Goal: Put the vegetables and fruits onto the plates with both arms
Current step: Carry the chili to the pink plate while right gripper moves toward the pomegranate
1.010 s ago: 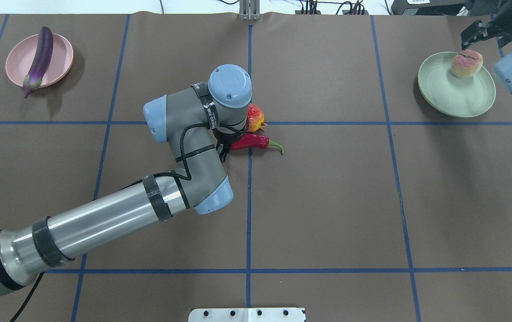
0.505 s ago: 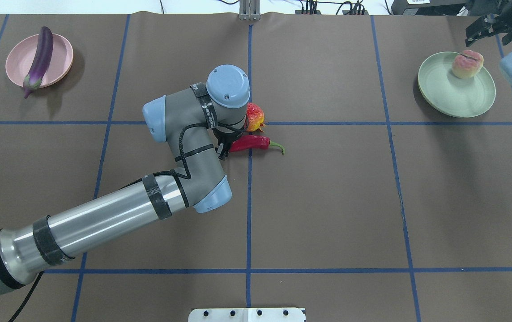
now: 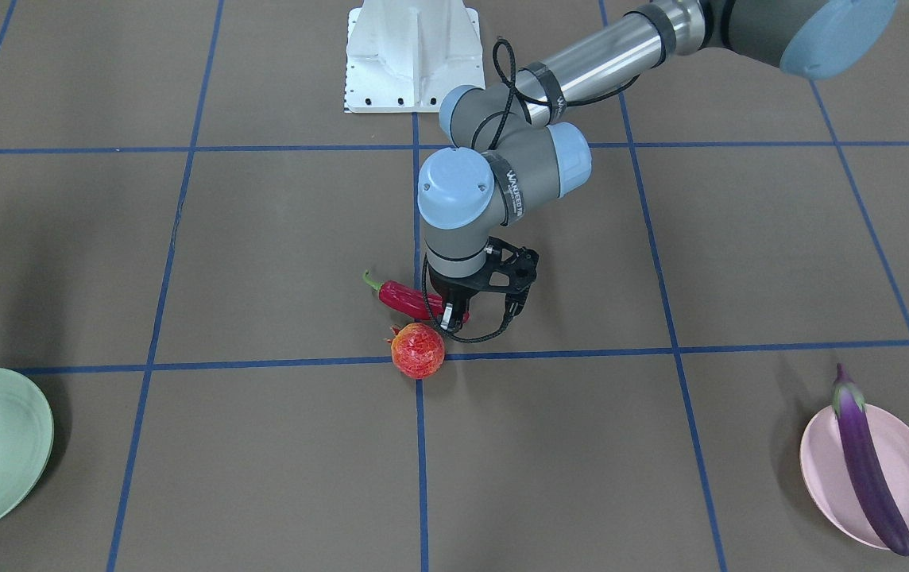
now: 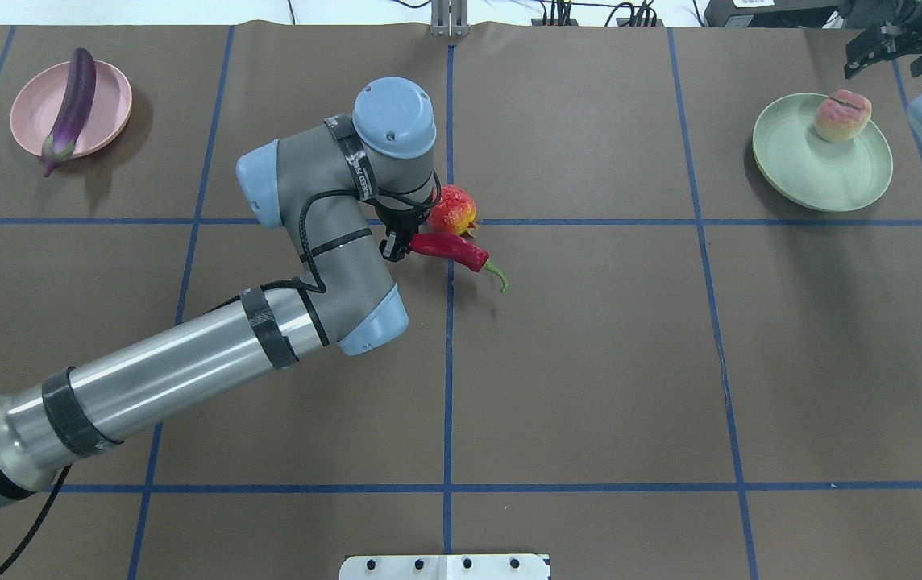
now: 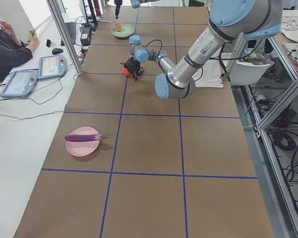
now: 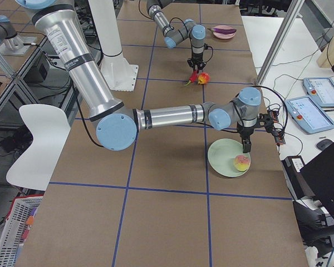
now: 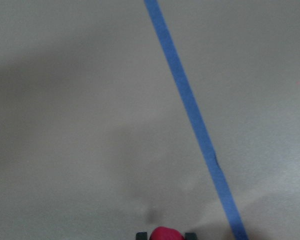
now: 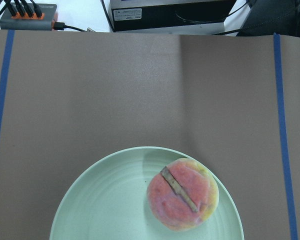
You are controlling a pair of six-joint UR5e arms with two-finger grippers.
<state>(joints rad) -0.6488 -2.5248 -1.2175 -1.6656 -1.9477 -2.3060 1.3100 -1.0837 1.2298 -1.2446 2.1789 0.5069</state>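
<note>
Half the job looks done. The eggplant (image 4: 70, 105) lies across the pink plate (image 4: 110, 93) at the far left, its cap end hanging over the near rim. The peach (image 4: 841, 119) sits on the green plate (image 4: 799, 165) at the far right, close to that plate's far rim.

Two things are left, both at the middle of the table (image 4: 590, 362). The left gripper (image 4: 396, 242) is clenched on the blunt end of the chili (image 4: 451, 250), and the left wrist view shows a red tip pinched between the two fingertips. The green stem droops toward the table; whether it is clear of the surface cannot be told. The pomegranate (image 4: 451, 211) rests on the table just beyond the chili, so close that the two may be touching. It is not yet picked.

The right gripper (image 4: 876, 58) hangs beyond the green plate near the far right corner. Its jaws look spread and it holds nothing.

The stretch from the centre to the pink plate is bare, so the chili has an open path. The eggplant takes up the plate's middle, leaving only a strip of bare plate on either side. The green plate has wide bare room on its near left. Both plates sit close to the table's edges, so an overshoot there has little margin.
</note>
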